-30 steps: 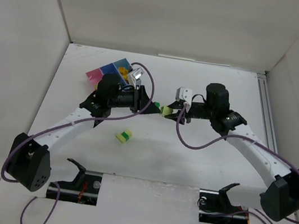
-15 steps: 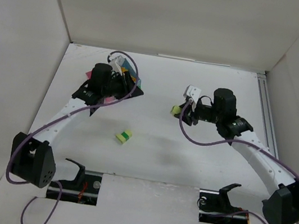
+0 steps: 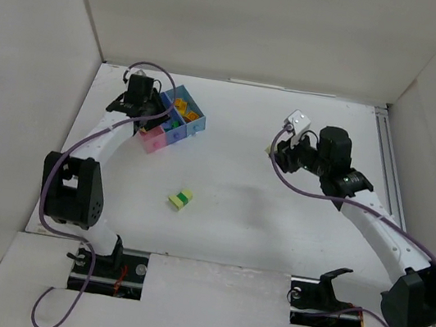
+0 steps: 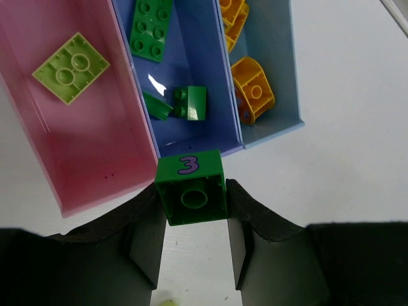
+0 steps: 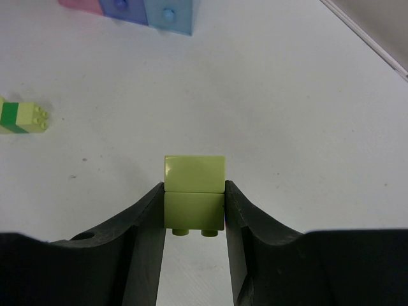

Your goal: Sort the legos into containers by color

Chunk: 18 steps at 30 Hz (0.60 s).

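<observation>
Left gripper [image 4: 193, 220] clamps a green brick [image 4: 191, 191] at the near edge of the bins [image 4: 89, 153], which are partly filled. Right gripper [image 5: 194, 217] grips a lime brick [image 5: 194, 188], well away from them. One yellow-green brick [image 3: 181, 199] lies unsorted.

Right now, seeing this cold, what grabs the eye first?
Each arm has a brick clamped in its jaws. The left jaws hold a dark green brick marked 3 at the near end of the blue bin of green pieces, and the right jaws hold a lime brick over the table. The bin cluster sits far left, and one yellow-and-green brick lies loose mid-table.
</observation>
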Motion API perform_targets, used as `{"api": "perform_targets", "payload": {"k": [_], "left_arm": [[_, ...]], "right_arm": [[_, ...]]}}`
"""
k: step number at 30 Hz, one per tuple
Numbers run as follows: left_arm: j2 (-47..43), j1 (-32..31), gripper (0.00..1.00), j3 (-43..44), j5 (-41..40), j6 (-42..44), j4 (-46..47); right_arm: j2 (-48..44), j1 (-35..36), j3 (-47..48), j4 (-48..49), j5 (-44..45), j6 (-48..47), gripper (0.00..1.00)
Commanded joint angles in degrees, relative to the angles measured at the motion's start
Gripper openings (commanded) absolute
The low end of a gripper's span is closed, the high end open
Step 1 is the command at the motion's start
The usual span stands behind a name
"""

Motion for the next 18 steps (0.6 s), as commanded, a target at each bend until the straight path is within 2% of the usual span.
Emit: {"api": "perform_targets", "payload": {"k": [1, 4, 6, 9, 18], "left_arm": [[0.39, -0.26, 0.2, 5.59, -5.44, -0.42, -1.79], [1.1, -0.26, 0.2, 6.3, -12.02, -1.91, -5.31], [1.1, 1.49, 0.22, 5.78, -13.63, -2.45, -6.89], [0.57, 4.74, 0.23, 5.25, -13.11, -3.15, -6.9], [3.11, 5.36, 0.23, 7.26, -10.83, -0.95, -5.49]], "right_arm": [[-1.14, -0.61, -0.18, 3.52, 2.64, 2.58, 0.0], [-1.14, -1.75, -0.71, 3.52, 3.34, 3.19, 0.0], [-1.14, -1.75, -0.71, 3.52, 3.34, 3.19, 0.0], [-1.14, -2.28, -0.71, 3.52, 3.34, 3.19, 0.0], [-0.61, -2.81, -0.71, 3.52, 3.34, 3.19, 0.0]]}}
